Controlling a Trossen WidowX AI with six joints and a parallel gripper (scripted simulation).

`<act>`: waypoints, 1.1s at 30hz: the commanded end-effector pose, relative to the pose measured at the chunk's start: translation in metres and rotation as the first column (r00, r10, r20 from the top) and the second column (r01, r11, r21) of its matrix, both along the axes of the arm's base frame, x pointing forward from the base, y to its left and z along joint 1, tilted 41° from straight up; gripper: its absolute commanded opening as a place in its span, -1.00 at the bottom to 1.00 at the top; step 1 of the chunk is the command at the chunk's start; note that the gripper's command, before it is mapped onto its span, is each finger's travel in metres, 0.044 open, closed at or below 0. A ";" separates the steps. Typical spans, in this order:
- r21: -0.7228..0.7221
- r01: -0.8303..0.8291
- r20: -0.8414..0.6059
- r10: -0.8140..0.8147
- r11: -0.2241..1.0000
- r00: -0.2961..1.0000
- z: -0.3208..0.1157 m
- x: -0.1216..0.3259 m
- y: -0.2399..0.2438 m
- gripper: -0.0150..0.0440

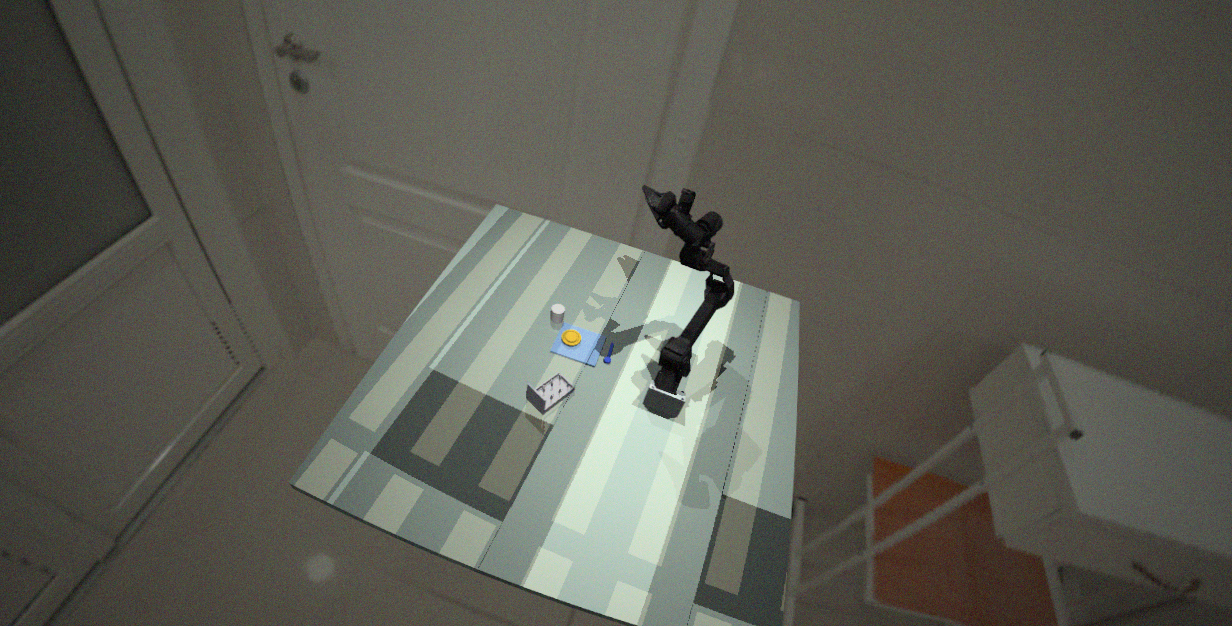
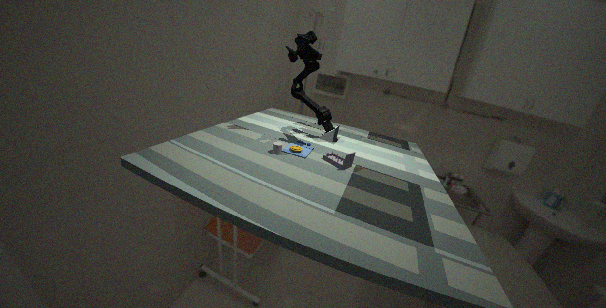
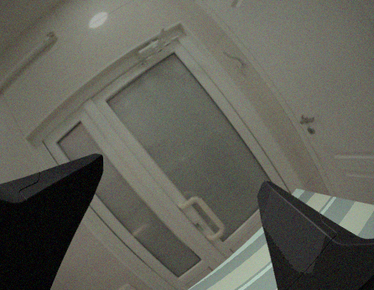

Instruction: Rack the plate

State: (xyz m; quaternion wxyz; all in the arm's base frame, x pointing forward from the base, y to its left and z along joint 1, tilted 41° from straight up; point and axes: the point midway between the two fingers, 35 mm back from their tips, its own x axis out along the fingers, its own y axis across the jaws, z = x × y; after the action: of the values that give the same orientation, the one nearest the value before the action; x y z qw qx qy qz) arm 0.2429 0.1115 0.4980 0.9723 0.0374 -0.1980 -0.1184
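place: home washroom | cues: sink (image 2: 560, 221); wall cabinets (image 2: 466, 38); doors (image 1: 448, 104)

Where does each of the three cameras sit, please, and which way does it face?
Top: high above, looking down at the table; whole arm shows.
Exterior: off the table's far side, level-ish; arm, plate, dish rack.
Wrist: on the arm, aimed at a glass door; only the open gripper shows.
Top and exterior share plate, rack, cup.
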 end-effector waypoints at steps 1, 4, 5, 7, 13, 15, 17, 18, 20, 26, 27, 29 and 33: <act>-0.077 0.017 -0.059 -0.022 0.997 0.998 -0.013 0.021 0.009 0.86; -0.129 0.029 -0.105 -0.043 0.991 0.994 -0.025 0.036 0.013 0.86; -0.145 0.032 -0.119 -0.050 0.989 0.992 -0.029 0.042 0.014 0.86; -0.176 0.037 -0.150 -0.064 0.984 0.987 -0.037 0.052 0.015 0.86; -0.260 0.044 -0.250 -0.111 0.965 0.962 -0.065 0.083 0.014 0.86; -0.287 0.040 -0.288 -0.126 0.957 0.949 -0.077 0.094 0.013 0.86; -0.311 0.035 -0.327 -0.141 0.950 0.934 -0.089 0.105 0.012 0.86; -0.323 0.032 -0.347 -0.149 0.946 0.926 -0.095 0.110 0.010 0.86; -0.343 0.025 -0.387 -0.166 0.939 0.907 -0.109 0.120 0.007 0.86; -0.398 0.009 -0.509 -0.229 0.917 0.830 -0.149 0.145 -0.005 0.86; -0.405 0.007 -0.529 -0.240 0.914 0.814 -0.155 0.149 -0.008 0.86; -0.419 0.001 -0.567 -0.263 0.908 0.780 -0.169 0.155 -0.013 0.86; -0.441 -0.011 -0.640 -0.306 0.898 0.704 -0.196 0.165 -0.026 0.86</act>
State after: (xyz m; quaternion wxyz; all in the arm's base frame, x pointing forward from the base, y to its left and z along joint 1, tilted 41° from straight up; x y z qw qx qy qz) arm 0.4001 0.0947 0.3213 0.9554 -0.2216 0.1199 -0.1543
